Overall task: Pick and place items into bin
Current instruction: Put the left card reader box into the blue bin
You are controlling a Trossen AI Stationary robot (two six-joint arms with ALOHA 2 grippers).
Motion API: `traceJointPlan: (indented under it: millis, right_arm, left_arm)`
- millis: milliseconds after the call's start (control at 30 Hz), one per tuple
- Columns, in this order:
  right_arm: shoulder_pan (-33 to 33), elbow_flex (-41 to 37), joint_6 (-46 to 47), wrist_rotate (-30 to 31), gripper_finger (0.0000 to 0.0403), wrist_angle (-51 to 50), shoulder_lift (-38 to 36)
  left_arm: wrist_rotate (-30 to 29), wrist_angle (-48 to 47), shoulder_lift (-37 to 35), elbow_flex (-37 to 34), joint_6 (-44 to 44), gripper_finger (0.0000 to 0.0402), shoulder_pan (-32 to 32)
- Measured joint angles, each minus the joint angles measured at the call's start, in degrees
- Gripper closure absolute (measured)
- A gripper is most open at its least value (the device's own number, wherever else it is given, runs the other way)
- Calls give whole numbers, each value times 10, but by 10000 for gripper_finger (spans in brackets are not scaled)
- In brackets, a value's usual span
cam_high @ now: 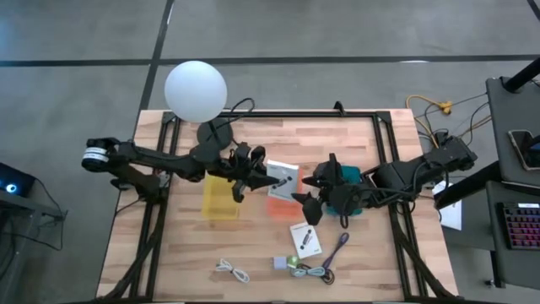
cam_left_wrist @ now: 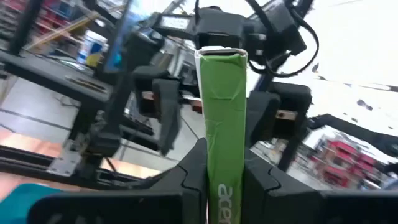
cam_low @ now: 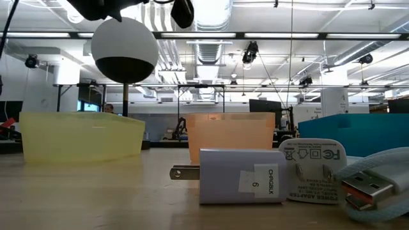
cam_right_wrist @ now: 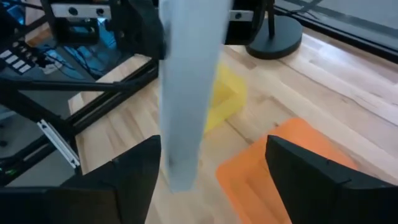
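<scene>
Your left gripper [cam_high: 272, 180] holds a card [cam_high: 283, 177] above the orange bin [cam_high: 282, 203]; next, close the right gripper on it. Right gripper [cam_high: 309, 206] waits open mid-desk.

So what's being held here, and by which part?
The left gripper pinches a white card with a green edge at its lower end; the right gripper is open around it.

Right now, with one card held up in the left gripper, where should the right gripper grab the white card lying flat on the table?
Probably straight down from above, pinching across its short width at mid-length. The white card lies flat, so only its long edges offer a grip. The purple cable lies close beside it, so the right gripper should stay clear of that.
</scene>
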Motion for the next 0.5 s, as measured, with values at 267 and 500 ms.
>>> traceJointPlan:
  millis: [267, 500]
  right_arm:
    - [1, 0, 6, -3, 129, 4, -4]
    - [-10, 0, -29, -3, 129, 56, 16]
  left_arm:
    - [39, -2, 7, 2, 0, 366, 0]
    - [48, 16, 24, 16, -1, 366, 3]
